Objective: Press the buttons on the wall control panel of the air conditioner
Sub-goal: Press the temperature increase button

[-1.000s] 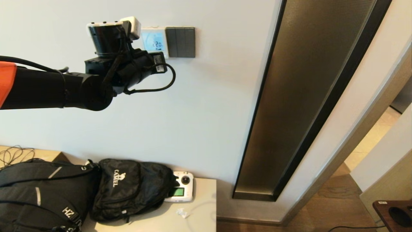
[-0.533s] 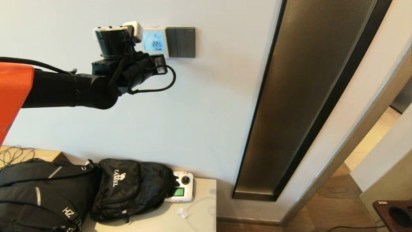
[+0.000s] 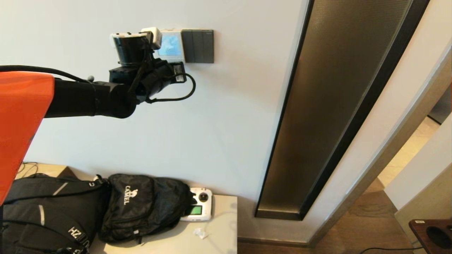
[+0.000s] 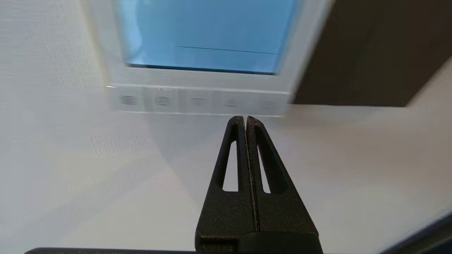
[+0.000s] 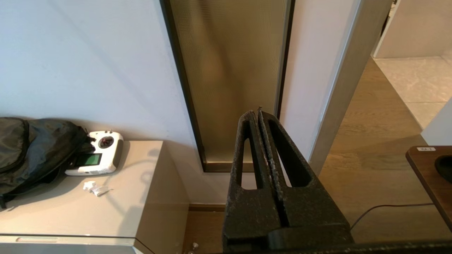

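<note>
The white wall control panel with its glowing pale blue screen hangs on the wall, its left part hidden behind my left wrist. In the left wrist view the panel's frame shows close up, with the row of pale buttons along its bottom edge. My left gripper is shut and empty. Its tip sits just under the right part of the button row, at the wall. In the head view it is at the panel's lower edge. My right gripper is shut and empty, parked low, away from the panel.
A dark grey switch plate adjoins the panel's right side. Below, black backpacks and a white handheld remote lie on a beige cabinet. A tall dark glass strip is to the right, and a wooden table corner.
My left arm has moved right and closer to the wall. It now covers more of the panel's left side, and the screen's digits no longer show in the head view.
</note>
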`<state>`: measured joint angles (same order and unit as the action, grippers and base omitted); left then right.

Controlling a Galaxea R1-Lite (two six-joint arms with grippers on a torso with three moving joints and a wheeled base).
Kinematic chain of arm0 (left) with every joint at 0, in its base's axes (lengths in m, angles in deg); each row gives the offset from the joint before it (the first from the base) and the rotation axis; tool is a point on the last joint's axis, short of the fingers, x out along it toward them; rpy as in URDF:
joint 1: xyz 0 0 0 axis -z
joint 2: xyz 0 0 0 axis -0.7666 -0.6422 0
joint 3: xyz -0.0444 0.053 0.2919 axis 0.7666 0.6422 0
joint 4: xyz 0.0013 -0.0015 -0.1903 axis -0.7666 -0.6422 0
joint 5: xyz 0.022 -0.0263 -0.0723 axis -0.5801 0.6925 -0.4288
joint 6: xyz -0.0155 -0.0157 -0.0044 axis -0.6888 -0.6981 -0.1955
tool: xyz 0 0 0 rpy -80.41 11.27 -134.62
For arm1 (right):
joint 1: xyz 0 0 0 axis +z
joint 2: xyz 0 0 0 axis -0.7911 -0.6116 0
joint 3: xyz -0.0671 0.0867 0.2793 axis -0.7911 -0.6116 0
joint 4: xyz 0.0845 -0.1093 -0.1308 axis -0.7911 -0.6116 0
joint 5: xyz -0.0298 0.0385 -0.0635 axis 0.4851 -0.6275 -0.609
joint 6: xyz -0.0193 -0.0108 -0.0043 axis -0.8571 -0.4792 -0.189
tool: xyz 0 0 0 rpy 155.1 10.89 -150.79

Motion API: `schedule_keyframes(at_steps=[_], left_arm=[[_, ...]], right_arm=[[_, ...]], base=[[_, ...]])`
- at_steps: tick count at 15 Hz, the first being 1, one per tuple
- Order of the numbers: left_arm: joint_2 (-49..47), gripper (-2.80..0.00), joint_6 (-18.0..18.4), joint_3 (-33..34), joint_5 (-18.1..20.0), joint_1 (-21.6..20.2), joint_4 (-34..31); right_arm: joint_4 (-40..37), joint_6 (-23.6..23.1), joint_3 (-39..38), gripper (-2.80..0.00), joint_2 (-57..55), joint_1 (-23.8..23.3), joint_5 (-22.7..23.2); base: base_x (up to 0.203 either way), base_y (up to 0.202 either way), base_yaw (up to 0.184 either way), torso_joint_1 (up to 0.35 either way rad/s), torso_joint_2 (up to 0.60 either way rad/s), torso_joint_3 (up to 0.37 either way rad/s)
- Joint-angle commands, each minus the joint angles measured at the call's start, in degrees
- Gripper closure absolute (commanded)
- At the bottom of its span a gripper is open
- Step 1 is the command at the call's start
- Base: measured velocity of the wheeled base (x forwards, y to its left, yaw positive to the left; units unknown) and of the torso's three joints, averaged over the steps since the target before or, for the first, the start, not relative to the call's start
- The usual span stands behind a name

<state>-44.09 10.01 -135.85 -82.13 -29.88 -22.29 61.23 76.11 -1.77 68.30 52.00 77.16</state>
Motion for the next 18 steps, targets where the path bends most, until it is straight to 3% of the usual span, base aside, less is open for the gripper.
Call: schedule_keyframes(at_steps=[1,5,10,14,18], left_arm=[[-0.2,0.0,-0.1,-0.2,0.1,-1.2,0.3],[0.5,0.0,-0.1,0.1,0.0,-1.9,0.4],[5.4,0.0,-0.2,5.0,0.1,-1.6,1.4],[6.0,0.0,-0.3,7.4,0.2,0.3,1.5],[5.1,0.0,-0.2,5.3,0.0,2.2,1.4]], right_arm=[[0.0,-0.1,0.0,0.0,-0.1,0.0,0.0],[0.0,-0.1,0.0,0.0,-0.1,0.0,0.0],[0.0,-0.1,0.0,0.0,-0.1,0.0,0.0],[0.0,-0.1,0.0,0.0,-0.1,0.0,0.0],[0.0,-0.1,0.0,0.0,-0.1,0.0,0.0]], base=[[0.0,0.0,0.0,0.0,0.0,0.0],[0.0,0.0,0.0,0.0,0.0,0.0],[0.0,0.0,0.0,0.0,0.0,0.0],[0.0,0.0,0.0,0.0,0.0,0.0],[0.0,0.0,0.0,0.0,0.0,0.0]])
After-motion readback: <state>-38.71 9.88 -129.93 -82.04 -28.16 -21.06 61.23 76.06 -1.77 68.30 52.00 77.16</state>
